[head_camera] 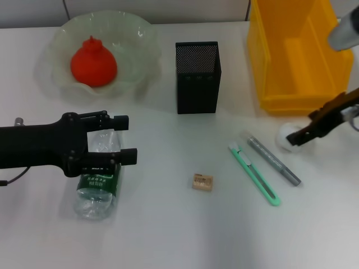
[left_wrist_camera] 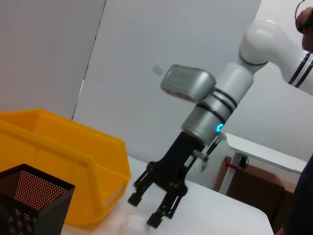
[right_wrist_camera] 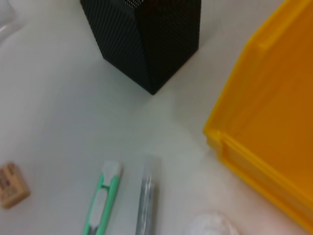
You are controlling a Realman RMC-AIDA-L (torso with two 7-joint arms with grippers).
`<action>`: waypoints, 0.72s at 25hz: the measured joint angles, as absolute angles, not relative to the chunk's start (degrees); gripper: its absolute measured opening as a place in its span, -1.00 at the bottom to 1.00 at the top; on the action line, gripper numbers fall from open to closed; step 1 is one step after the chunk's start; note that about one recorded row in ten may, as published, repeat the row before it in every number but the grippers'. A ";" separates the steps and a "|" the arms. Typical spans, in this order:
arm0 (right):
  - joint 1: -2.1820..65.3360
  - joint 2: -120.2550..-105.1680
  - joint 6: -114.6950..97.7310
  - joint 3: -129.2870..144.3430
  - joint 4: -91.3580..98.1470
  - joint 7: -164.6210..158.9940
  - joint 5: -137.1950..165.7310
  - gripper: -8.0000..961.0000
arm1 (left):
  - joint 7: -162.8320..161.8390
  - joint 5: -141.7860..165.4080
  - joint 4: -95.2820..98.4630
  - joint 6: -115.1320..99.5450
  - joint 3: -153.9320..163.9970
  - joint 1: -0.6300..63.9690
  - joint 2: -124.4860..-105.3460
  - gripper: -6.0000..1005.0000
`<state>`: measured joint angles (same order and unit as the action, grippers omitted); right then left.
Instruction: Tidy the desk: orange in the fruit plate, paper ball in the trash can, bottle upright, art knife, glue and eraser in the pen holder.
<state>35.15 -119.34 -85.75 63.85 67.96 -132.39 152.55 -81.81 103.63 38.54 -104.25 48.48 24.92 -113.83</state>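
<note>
Head view: the right gripper (head_camera: 293,139) hangs with fingers spread around the crumpled white paper ball (head_camera: 289,136), apparently not yet pinching, just before the bright yellow rectangular plastic trash can (head_camera: 280,67). Light and soft, the ball suits a gentle mid-body pinch. The left gripper (head_camera: 127,138) gapes wide over the lying clear plastic bottle (head_camera: 100,182).

White table (head_camera: 168,235) carries bottle (head_camera: 100,185), eraser (head_camera: 202,182), art knife (head_camera: 253,173).

A smooth white tabletop (head_camera: 168,235) carries everything. Beyond its far edge, in the left wrist view, stand a pale wall (left_wrist_camera: 171,44) and brown cardboard boxes (left_wrist_camera: 254,186).
</note>
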 joint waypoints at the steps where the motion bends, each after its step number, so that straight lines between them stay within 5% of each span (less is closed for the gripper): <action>1: 36.04 -119.35 -84.31 64.26 65.65 -132.29 152.57 0.74 | -81.71 103.63 38.53 -104.15 48.50 24.81 -114.03 0.65; 11: 39.07 -119.27 -80.25 66.91 58.72 -132.15 152.91 0.74 | -81.89 103.61 38.49 -104.03 48.52 24.61 -114.42 0.65; 18: 37.16 -119.23 -88.01 66.26 67.85 -132.42 152.89 0.27 | -82.07 102.91 39.03 -108.80 45.84 24.51 -114.33 0.65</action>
<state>37.16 -119.23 -88.01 66.26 67.85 -132.42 152.89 -82.07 102.91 39.03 -108.80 45.84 24.51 -114.33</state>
